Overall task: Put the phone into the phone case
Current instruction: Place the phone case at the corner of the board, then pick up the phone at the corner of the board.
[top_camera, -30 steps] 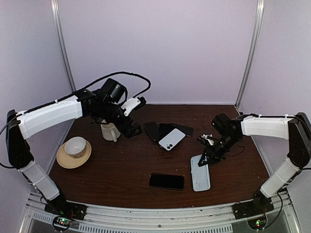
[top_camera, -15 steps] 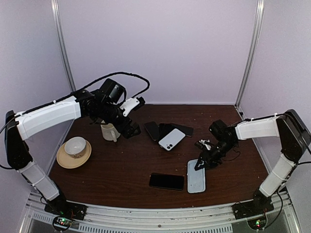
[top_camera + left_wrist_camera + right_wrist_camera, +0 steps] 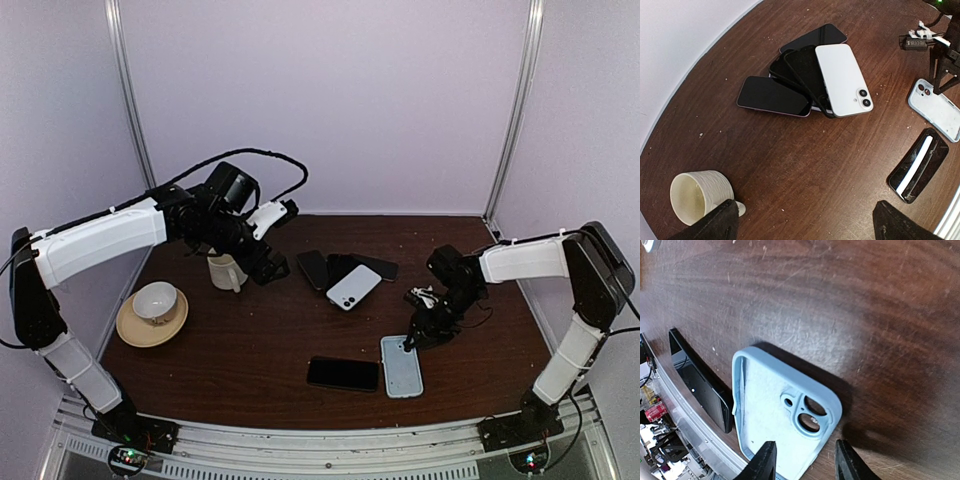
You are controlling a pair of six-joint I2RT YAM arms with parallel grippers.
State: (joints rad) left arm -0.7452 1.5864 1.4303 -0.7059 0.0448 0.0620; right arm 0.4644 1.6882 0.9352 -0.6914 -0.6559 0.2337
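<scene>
The light blue phone case (image 3: 402, 366) (image 3: 936, 107) (image 3: 782, 410) lies flat on the table, hollow side up, near the front edge. My right gripper (image 3: 415, 338) (image 3: 805, 447) stands open over its camera-hole end, one finger above the inside and the other above the table beyond the rim. A black phone (image 3: 343, 373) (image 3: 918, 165) (image 3: 700, 382) lies just left of the case. A white phone (image 3: 354, 286) (image 3: 842, 80), cameras up, tops a pile of dark phones mid-table. My left gripper (image 3: 272, 270) (image 3: 805, 210) hangs open above bare table beside the mug.
A ribbed white mug (image 3: 227, 270) (image 3: 697, 195) stands under the left arm. A cup on a tan saucer (image 3: 152, 312) sits at the left edge. A small white and black camera is mounted on the right arm. The metal rail (image 3: 330, 440) runs along the front.
My right gripper carried the case's lifted end left and toward the front, set it flat and opened its jaws off the rim. The left arm barely moved.
</scene>
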